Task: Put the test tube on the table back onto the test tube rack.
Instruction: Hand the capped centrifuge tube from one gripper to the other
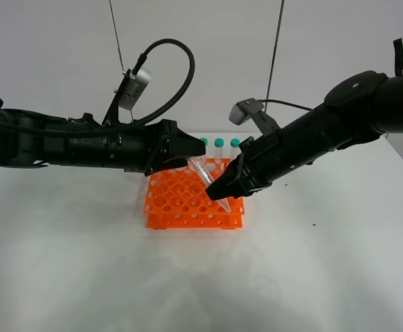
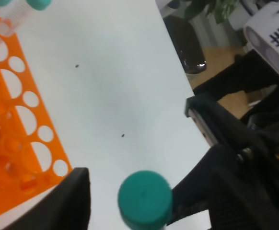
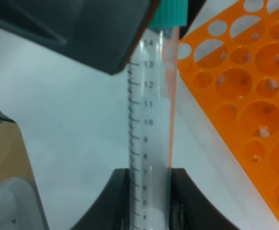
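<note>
Can see only part of the test tube (image 1: 203, 176) in any one view. In the exterior high view, pale and hard to pick out against the orange behind it; lower barrel covered by the right gripper (image 1: 224, 194), with the conical tip showing faintly just past the fingertips. Cannot tell whether that tip sits in a hole. In the right wrist view, cut off below the mark 4 and overlapped at the cap end by a dark grey finger (image 3: 82, 28); graduations readable up to 14. In the left wrist view, shows only as a teal cap (image 2: 145, 199), end-on and blurred.

Held off the table (image 1: 84, 270), above the test tube rack (image 1: 181, 202), toward its 3 o'clock side. Tilted, with the long axis running from 11 o'clock to 5 o'clock in the exterior high view: cap end up at 11, tip down at 5.

Clamped by the right gripper, fingers (image 3: 120, 201) pressed against both sides of the lower barrel. Flanked at the cap end by the left gripper (image 1: 184, 158), jaws standing apart: a clear gap between the one plain finger (image 2: 75, 201) and the cap, the other finger lost against the dark right arm (image 2: 254, 158).

Standing upright at the rack's 12 o'clock edge, three more teal-capped tubes (image 1: 219, 144).
</note>
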Motion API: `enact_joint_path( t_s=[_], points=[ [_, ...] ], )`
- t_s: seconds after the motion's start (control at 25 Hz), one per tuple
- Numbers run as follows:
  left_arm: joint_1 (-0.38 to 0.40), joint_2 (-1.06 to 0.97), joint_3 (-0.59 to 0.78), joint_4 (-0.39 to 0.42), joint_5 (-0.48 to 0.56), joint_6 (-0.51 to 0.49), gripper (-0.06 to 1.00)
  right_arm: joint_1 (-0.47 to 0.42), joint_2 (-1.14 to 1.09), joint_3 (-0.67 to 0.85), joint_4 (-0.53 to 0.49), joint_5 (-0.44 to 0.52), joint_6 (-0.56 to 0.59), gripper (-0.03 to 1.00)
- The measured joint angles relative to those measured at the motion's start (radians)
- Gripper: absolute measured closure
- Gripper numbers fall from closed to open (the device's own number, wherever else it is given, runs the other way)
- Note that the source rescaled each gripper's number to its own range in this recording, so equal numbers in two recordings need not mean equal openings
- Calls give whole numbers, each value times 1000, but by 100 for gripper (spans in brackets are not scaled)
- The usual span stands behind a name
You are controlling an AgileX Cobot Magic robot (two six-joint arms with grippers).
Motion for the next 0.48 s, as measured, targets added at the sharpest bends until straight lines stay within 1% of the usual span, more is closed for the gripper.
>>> enact_joint_path(
  t_s=[0.08, 0.24, 0.32, 0.4, 0.48],
  points=[
    [0, 1, 0, 0, 0, 0, 17, 0, 0, 0, 0, 12, 0, 94],
    [0, 1, 0, 1, 5, 1, 18, 0, 0, 0, 1, 13, 0, 94],
    [0, 1, 0, 2, 7, 1, 22, 0, 0, 0, 1, 13, 0, 94],
    [0, 1, 0, 2, 7, 1, 34, 0, 0, 0, 1, 13, 0, 94],
    [0, 2, 0, 2, 7, 1, 49, 0, 0, 0, 1, 13, 0, 94]
  ],
)
